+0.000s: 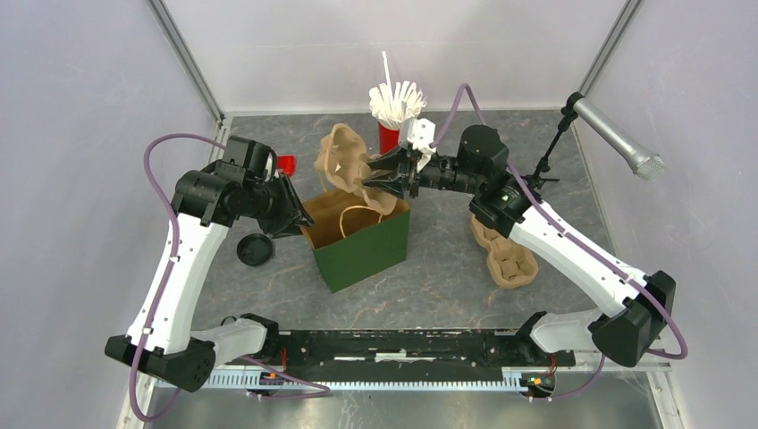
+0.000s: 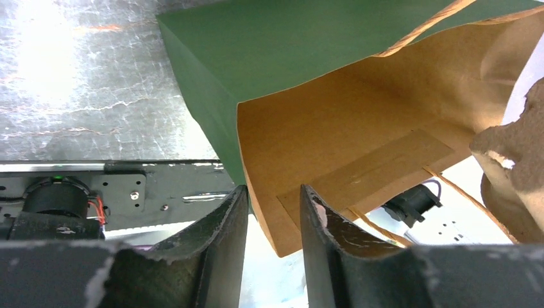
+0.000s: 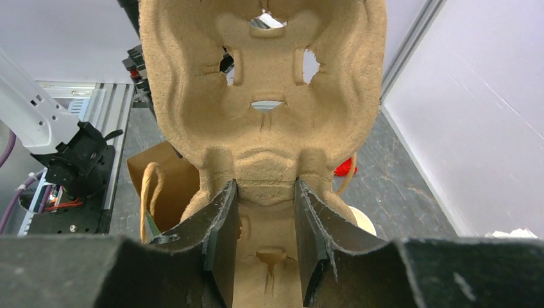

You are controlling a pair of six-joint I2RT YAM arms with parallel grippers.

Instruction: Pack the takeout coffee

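A green paper bag (image 1: 362, 252) stands open in the middle of the table. My right gripper (image 1: 386, 183) is shut on a brown pulp cup carrier (image 1: 344, 161) and holds it tilted over the bag's far rim. In the right wrist view the fingers (image 3: 221, 218) clamp the carrier's (image 3: 263, 96) middle ridge. My left gripper (image 1: 302, 219) is at the bag's left rim. Its jaws stand a narrow gap apart with the bag's (image 2: 333, 128) corner between them. A round black lid (image 1: 255, 248) lies left of the bag; I cannot tell if a cup is under it.
A stack of pulp carriers (image 1: 509, 255) lies right of the bag. A red cup of white sticks (image 1: 393, 112) stands at the back. A microphone (image 1: 617, 134) on a stand is at the far right. A cream round rim (image 3: 364, 221) shows past the carrier.
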